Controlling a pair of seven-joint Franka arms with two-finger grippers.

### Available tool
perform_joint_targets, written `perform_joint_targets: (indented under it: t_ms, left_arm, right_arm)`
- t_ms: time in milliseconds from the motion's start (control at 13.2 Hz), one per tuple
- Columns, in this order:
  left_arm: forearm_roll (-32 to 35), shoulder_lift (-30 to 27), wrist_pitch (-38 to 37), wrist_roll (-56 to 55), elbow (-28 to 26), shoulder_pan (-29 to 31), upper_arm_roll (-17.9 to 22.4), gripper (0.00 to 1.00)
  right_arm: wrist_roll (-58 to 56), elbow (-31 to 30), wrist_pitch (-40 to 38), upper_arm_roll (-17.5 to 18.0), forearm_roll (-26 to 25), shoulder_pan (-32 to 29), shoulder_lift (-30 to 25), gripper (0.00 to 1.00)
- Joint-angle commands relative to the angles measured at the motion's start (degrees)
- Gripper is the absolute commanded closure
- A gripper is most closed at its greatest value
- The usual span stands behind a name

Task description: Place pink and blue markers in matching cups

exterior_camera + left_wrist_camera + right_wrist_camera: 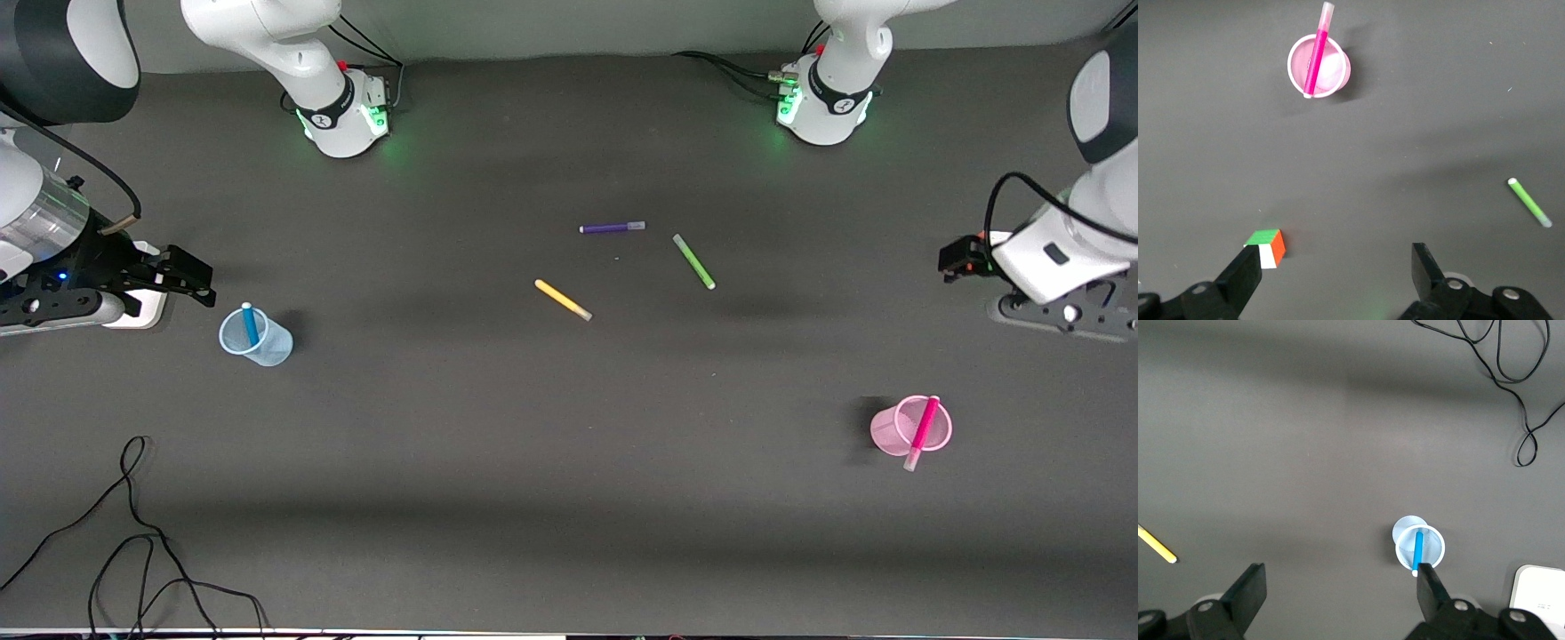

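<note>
The magenta-pink marker point(922, 430) leans in the textured pink plastic cup point(893, 434) toward the left arm's end of the table point(498, 462), its pale pink cap past the rim nearest the front camera. The bright blue marker point(250, 324) stands nearly upright in the smooth pale blue cup point(267, 343) at the right arm's end. The left gripper point(1337, 273) and the right gripper point(1342, 595) hover with fingers spread, holding nothing.
</note>
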Motion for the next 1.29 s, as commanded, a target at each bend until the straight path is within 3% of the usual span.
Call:
perform_joint_targets:
  t_ms: [0, 151, 379, 1211]
  left_arm:
    - [-1.02, -1.51, 1.47, -4.89, -1.93, -0.28, 0.26, 0.0]
    - [-1.02, -0.9, 1.03, -5.07, -0.53, -0.28, 0.26, 0.0]
    - [-1.28, 0.52, -3.35, -5.6, 5.87, 1.64, 1.05, 0.0]
    - [-1.55, 0.34, -4.25, -8.94, 5.98, 1.74, 1.06, 0.0]
  right_arm:
    - [1.42, -0.47, -0.79, -0.24, 0.58, 0.54, -1.27, 0.0]
    - [1.68, -0.38, -0.79, -0.24, 0.58, 0.54, -1.27, 0.0]
    - [2.47, 0.4, -0.79, -0.24, 0.58, 0.54, -0.66, 0.0]
    - [2.48, 0.58, -0.62, -0.24, 2.06, 0.45, -0.04, 0.0]
